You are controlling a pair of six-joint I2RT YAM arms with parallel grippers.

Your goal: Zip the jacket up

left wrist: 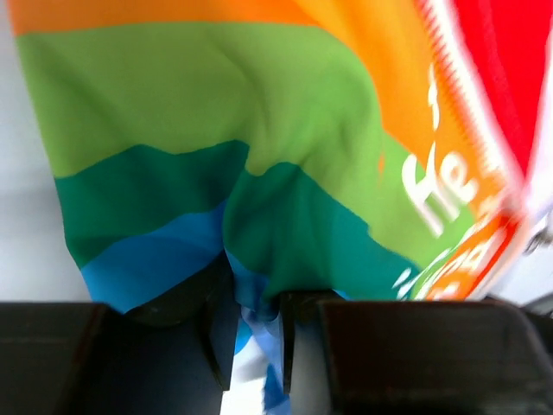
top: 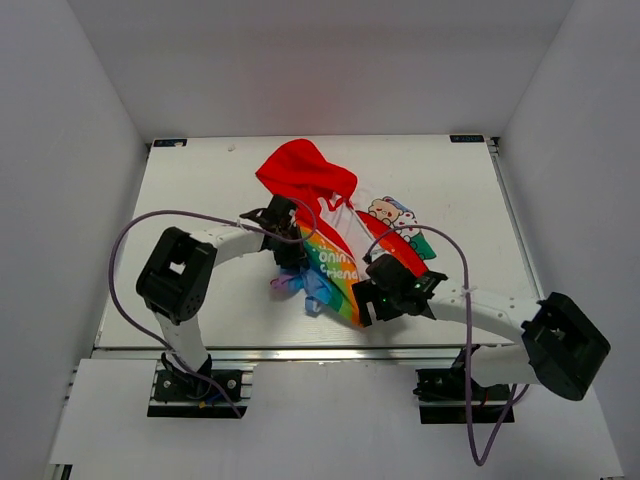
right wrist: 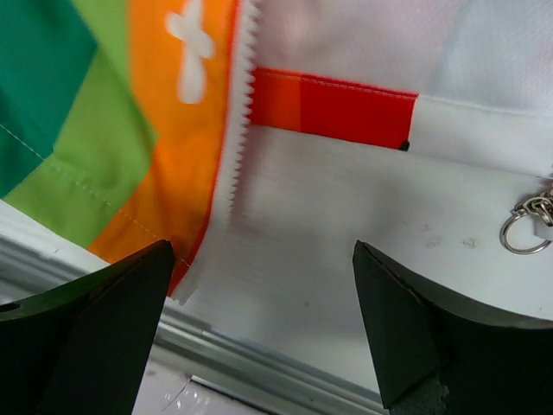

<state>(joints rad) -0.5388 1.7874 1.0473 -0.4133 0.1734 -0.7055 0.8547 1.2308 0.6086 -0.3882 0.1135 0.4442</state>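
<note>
The jacket [top: 335,230] lies crumpled mid-table, red hood at the back, rainbow-striped front toward the near edge. My left gripper [top: 292,262] is shut on a fold of the jacket's blue and green stripe fabric [left wrist: 259,294]. My right gripper [top: 372,300] is open and empty over the jacket's bottom hem. In the right wrist view, the white zipper teeth [right wrist: 240,130] run down beside the orange stripe to the hem corner, just inside my left fingertip [right wrist: 130,294]. A metal ring [right wrist: 521,232], perhaps the zipper pull, lies at the right on the table.
The table's near edge with its metal rail [right wrist: 259,363] runs just below the right gripper. White walls enclose the table [top: 200,200] on three sides. A purple cable [top: 130,240] loops off the left arm.
</note>
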